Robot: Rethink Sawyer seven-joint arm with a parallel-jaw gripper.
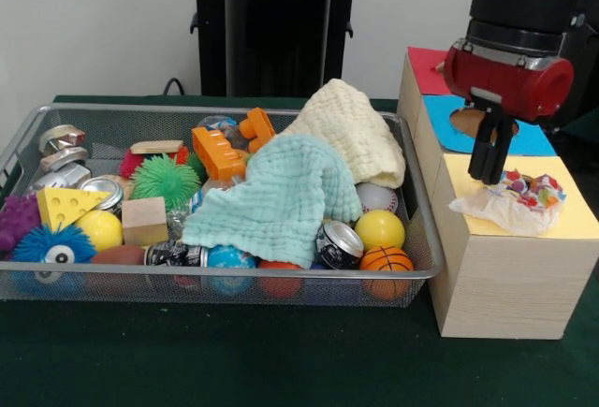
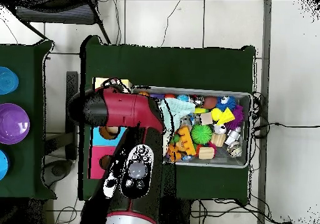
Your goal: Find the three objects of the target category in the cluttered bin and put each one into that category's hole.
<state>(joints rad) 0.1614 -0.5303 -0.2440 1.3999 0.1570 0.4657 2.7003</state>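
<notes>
Gripper [image 1: 490, 175] sits on the spotted wrapper [image 1: 513, 199] atop the yellow hole [image 1: 571, 220], jaws look clenched on it. We centre over hole, push down, then release.

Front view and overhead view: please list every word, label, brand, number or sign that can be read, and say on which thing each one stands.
No text can be read in either view.
Drink can in the wire mesh bin: dark print on its side, too blurred to read.
Spotted wrapper on the yellow-topped box, below the gripper: only coloured spots, no letters.
Arm housing, overhead view: round marks, no readable writing.
</notes>
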